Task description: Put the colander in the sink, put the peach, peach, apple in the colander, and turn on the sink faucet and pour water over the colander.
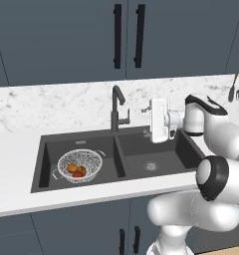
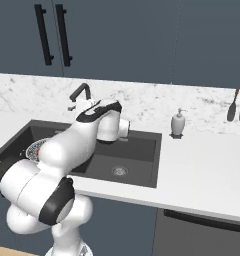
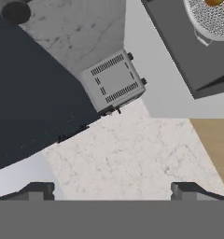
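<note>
The silver mesh colander (image 1: 79, 165) sits in the left basin of the dark sink (image 1: 151, 149). Inside it lie two orange peaches (image 1: 72, 168) and a red apple (image 1: 77, 175). The dark sink faucet (image 1: 116, 107) stands behind the divider between the basins, its side lever pointing right. My gripper (image 1: 145, 121) hovers over the right basin, just right of that lever and apart from it, pointing left. In the hand view the gripper (image 3: 112, 191) is open with nothing between its fingertips, and the colander (image 3: 212, 18) lies at the upper right. My arm hides most of the colander (image 2: 34, 147) in the right base view.
A white soap dispenser (image 2: 177, 122) stands on the counter right of the sink. Utensils (image 2: 237, 105) hang on the marble backsplash at the far right. A silver toaster (image 3: 114, 81) stands on the counter far to the left. Dark cabinets hang above.
</note>
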Robot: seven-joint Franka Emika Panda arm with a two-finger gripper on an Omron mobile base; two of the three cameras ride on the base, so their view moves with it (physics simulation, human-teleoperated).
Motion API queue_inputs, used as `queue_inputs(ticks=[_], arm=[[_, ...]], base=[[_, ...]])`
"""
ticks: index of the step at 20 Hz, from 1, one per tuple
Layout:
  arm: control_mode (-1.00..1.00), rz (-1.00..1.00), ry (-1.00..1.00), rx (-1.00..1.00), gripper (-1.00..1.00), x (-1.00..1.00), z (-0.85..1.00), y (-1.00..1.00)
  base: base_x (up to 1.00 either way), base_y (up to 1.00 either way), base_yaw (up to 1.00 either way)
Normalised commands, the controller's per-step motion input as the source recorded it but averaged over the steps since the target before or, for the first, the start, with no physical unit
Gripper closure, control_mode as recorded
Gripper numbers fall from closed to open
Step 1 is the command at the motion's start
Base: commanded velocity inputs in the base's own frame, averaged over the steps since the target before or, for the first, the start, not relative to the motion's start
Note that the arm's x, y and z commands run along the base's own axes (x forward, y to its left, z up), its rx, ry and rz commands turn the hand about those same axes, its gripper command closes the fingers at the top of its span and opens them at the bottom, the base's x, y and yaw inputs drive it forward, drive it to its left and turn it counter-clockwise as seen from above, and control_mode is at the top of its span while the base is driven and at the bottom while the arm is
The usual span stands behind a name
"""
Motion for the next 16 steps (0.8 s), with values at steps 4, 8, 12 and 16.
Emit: queue_inputs(ticks=[4, 8, 12, 16], arm=[[-1.00, 0.04, -0.03, -0.10, -1.00, 0.06, -0.08, 0.18], [-1.00, 0.04, -0.18, -0.11, -1.00, 0.02, -0.11, 0.19], [-1.00, 0.00, -0.08, 0.00, -1.00, 0.21, -0.09, 0.15], [-1.00, 0.00, 0.00, 0.04, -1.00, 0.24, -0.03, 0.02]], base=[[0.00, 0.00, 0.00], [0.00, 0.00, 0.00], [0.00, 0.00, 0.00], [0.00, 0.00, 0.00]])
